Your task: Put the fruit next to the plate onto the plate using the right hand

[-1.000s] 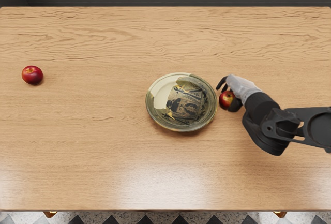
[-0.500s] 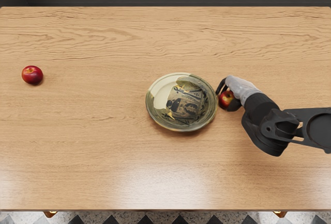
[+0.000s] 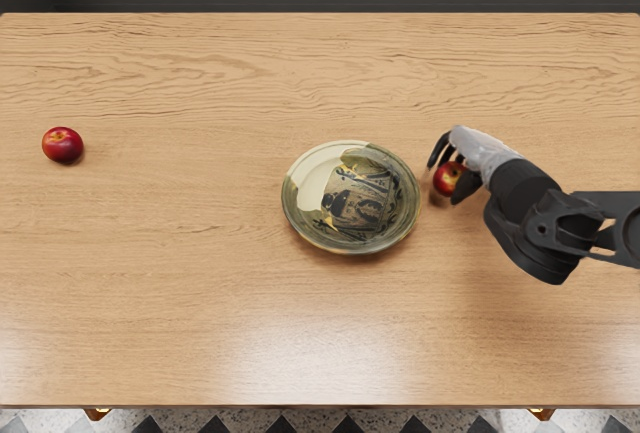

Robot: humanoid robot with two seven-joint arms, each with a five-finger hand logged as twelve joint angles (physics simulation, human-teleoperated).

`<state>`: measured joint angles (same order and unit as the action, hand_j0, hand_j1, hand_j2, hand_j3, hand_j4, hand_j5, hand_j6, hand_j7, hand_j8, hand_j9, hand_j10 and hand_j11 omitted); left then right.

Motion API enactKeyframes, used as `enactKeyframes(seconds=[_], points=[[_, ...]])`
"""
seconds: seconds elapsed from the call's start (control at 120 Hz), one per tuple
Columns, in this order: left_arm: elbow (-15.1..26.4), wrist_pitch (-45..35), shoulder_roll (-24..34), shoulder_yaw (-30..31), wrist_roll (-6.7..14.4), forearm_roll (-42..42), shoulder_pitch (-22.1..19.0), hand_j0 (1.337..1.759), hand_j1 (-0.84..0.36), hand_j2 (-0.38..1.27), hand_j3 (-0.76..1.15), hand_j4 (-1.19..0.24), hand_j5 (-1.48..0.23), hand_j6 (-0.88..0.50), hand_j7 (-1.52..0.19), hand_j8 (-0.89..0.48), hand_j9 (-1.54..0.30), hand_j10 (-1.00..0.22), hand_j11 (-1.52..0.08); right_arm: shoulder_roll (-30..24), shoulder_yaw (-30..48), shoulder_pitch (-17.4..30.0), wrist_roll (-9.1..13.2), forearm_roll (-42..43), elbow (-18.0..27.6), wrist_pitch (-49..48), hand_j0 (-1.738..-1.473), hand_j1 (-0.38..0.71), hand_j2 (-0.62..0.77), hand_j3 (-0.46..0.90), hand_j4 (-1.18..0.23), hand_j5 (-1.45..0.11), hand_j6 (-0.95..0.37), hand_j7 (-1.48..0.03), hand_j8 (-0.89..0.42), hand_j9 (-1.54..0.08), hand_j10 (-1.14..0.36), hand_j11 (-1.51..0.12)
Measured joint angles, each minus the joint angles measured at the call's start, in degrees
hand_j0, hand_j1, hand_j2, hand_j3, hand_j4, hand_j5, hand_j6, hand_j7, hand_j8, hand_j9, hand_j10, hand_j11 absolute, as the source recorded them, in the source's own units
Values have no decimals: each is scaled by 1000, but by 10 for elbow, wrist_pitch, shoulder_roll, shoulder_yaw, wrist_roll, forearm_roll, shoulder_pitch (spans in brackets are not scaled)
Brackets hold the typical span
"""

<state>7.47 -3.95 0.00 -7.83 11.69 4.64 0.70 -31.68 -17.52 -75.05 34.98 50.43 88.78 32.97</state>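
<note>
The right hand (image 3: 468, 161) clasps the small red fruit (image 3: 446, 178), its fingers curled over it, just off the plate (image 3: 290, 203) at its 3 o'clock. The fruit looks light, rigid and smooth-skinned, likely to roll; best gripped across its widest girth from above

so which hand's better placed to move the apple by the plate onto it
Right. The right hand is curled around the apple just right of the plate, its arm entering from the right edge. The left hand is not in view, so it would likely have farther to come.
</note>
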Motion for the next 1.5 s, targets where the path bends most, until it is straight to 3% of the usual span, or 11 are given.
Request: enactKeyframes(seconds=[0.317, 0.717, 0.917, 1.083, 1.175, 1.267, 1.4, 1.5], points=[[0, 0, 0, 0, 0, 0, 0, 1658, 349, 0, 0, -1, 0, -1, 0, -1, 0, 0, 0, -9, 17, -67, 0, -25, 32, -33, -1657, 269, 248, 0, -616, -831, -480, -815, -450, -823, -621, -823], [0, 0, 0, 0, 0, 0, -1, 1658, 349, 0, 0, -1, 0, -1, 0, -1, 0, 0, 0, 91, 39, -100, 0, -55, 13, -47, -1658, 298, 300, 1, -607, -856, -455, -821, -423, -839, -612, -840], [0, 0, 0, 0, 0, 0, -1, 1658, 349, 0, 0, -1, 0, -1, 0, -1, 0, 0, 0, 149, 40, -102, 0, -57, -12, -47, -1658, 309, 310, 1, -604, -861, -447, -822, -410, -843, -597, -845], [0, 0, 0, 0, 0, 0, -1, 1658, 349, 0, 0, -1, 0, -1, 0, -1, 0, 0, 0, 165, 40, -94, 0, -54, -21, -46, -1658, 293, 301, 0, -612, -858, -461, -826, -433, -851, -607, -853], [0, 0, 0, 0, 0, 0, -1, 1658, 349, 0, 0, -1, 0, -1, 0, -1, 0, 0, 0, 174, 39, -87, 0, -52, -25, -44, -1658, 73, 191, 0, -402, -562, -305, -541, -287, -557, -399, -558], [0, 0, 0, 0, 0, 0, -1, 1658, 349, 0, 0, -1, 0, -1, 0, -1, 0, 0, 0, 177, 40, -85, 0, -50, -27, -43, -1658, -80, 122, 0, -257, -359, -196, -346, -184, -356, -255, -356], [0, 0, 0, 0, 0, 0, -1, 1658, 349, 0, 0, -1, 0, -1, 0, -1, 0, 0, 0, 177, 140, -57, 0, -93, -34, -52, -1658, -209, 64, 0, -134, -187, -103, -180, -96, -185, -133, -186], [0, 0, 0, 0, 0, 0, -1, 1658, 349, 0, 0, -1, 0, -1, 0, -1, 0, 0, 0, 175, 241, -15, 0, -158, -43, -119, -1658, -264, 40, 0, -82, -115, -63, -110, -59, -113, -82, -114]])
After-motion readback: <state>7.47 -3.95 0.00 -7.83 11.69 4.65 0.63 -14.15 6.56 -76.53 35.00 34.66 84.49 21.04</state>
